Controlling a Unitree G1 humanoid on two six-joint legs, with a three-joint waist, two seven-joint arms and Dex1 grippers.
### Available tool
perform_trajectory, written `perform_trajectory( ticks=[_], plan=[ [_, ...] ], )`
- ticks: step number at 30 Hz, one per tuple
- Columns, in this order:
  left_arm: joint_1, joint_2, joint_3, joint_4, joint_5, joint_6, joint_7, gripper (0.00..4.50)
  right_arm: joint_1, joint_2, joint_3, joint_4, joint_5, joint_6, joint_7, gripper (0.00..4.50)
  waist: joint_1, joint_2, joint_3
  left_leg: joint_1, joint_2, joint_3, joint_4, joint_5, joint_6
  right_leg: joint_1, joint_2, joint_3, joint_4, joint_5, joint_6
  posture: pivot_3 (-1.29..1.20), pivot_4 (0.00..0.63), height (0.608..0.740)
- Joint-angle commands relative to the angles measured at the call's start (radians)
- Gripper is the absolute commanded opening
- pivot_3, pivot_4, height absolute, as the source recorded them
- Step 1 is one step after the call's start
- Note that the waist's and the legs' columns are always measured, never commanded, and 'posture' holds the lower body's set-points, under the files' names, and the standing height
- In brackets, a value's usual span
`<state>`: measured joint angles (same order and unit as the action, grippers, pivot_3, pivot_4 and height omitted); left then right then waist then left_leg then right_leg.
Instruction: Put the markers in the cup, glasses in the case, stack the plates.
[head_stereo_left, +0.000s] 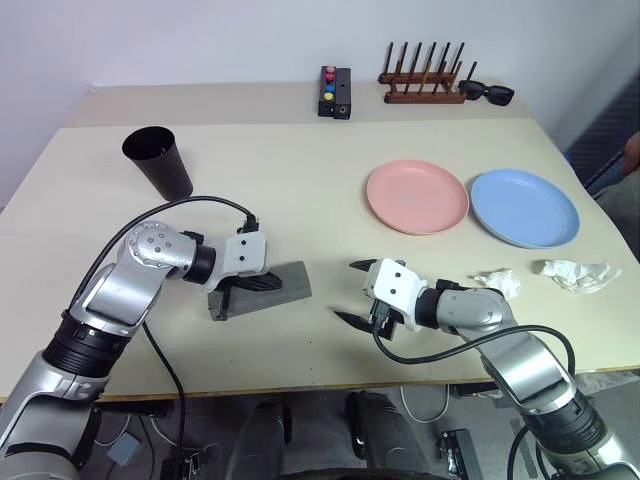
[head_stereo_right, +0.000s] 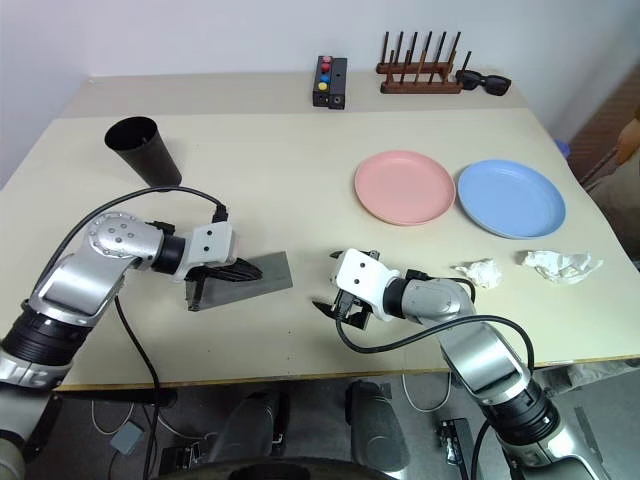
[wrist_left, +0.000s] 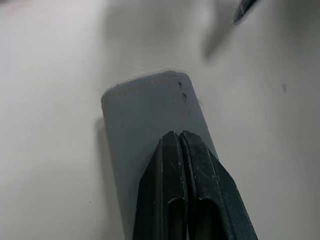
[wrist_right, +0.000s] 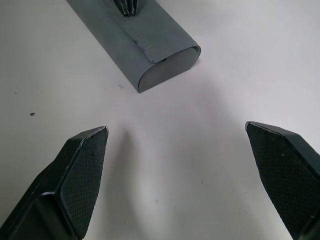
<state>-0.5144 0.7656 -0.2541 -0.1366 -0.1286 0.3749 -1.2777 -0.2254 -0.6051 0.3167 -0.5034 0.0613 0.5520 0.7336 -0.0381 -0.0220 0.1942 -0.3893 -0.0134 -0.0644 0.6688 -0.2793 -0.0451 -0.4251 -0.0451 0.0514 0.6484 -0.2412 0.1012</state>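
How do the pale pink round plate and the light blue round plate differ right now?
The pale pink round plate lies nearer the table's middle; the light blue round plate lies toward the robot's right, nearer the crumpled white tissues. Both sit flat, side by side, unstacked, alike in size and shape.

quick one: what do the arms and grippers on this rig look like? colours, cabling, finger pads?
Both arms are silver-grey metal with black joint bands. Each wrist carries a white block, and a black cable loops loose from it back along the arm. The left gripper and right gripper each have two black fingers. The right one's fingertips are wedge-shaped with fine cross-hatched pads.
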Motion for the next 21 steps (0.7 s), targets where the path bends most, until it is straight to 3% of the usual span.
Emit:
perform_trajectory(
  ticks=[1, 8, 14, 21],
  plan=[
    [-0.061, -0.04, 0.107, 0.023, -0.087, 0.025, 0.049, 0.02, -0.009, 0.0, -0.044, -0.031, 0.021, -0.02, 0.001, 4.5, 0.001, 0.0, 0.0, 0.0, 0.0, 0.0, 0.0, 0.0, 0.0, 0.0, 0.0, 0.0, 0.0, 0.0, 0.0, 0.0, 0.15, 0.735],
    [-0.064, -0.056, 0.213, 0.097, -0.164, -0.001, 0.083, 0.02, -0.046, -0.037, -0.182, 0.031, 0.041, -0.021, -0.009, 4.5, -0.005, 0.0, 0.0, 0.0, 0.0, 0.0, 0.0, 0.0, 0.0, 0.0, 0.0, 0.0, 0.0, 0.0, 0.0, 0.0, 0.15, 0.735],
    [0.047, -0.068, 0.253, -0.015, -0.296, 0.068, 0.073, 0.02, -0.167, -0.138, -0.184, 0.385, -0.116, -0.224, -0.058, 4.5, -0.001, 0.0, 0.0, 0.0, 0.0, 0.001, 0.0, 0.0, 0.0, 0.0, -0.001, 0.0, 0.0, 0.0, 0.0, 0.0, 0.15, 0.735],
    [0.093, -0.086, 0.257, -0.083, -0.354, 0.112, 0.113, 0.02, -0.339, -0.146, -0.126, 0.79, -0.241, -0.513, -0.084, 4.5, -0.006, 0.001, 0.0, 0.001, 0.0, 0.002, 0.0, 0.0, 0.0, 0.0, -0.001, 0.001, 0.0, 0.0, 0.0, 0.0, 0.15, 0.735]
  ],
)
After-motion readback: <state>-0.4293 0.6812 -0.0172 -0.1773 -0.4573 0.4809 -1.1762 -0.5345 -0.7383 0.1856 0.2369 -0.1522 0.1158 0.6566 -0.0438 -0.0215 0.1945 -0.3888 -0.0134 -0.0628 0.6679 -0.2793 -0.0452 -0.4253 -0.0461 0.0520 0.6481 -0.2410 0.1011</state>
